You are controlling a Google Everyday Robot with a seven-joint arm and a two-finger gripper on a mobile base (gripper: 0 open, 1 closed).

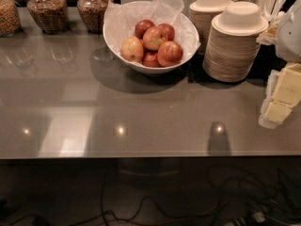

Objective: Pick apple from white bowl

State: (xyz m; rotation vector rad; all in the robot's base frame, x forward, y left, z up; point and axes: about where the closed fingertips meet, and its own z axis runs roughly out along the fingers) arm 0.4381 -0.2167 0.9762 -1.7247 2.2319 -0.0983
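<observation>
The likeliest trouble is crowding. The apple (pixel 169 53) touches the other apples (pixel 143 44) beside and behind it, so a sloppy approach could nudge a neighbour or pinch two at once. The crinkled paper (pixel 164 6) lining the white bowl (pixel 155 70) could also get caught. A low sweep in from the right might clip the stacked beige bowls (pixel 233 46).

The apple lies at the front right of the heap, in the upper middle of the frame. The end effector (pixel 282 95) hangs at the right edge above the bench (pixel 141 121). It is well apart from the apple, to its lower right. I cannot tell whether it is spread or pressed together.
</observation>
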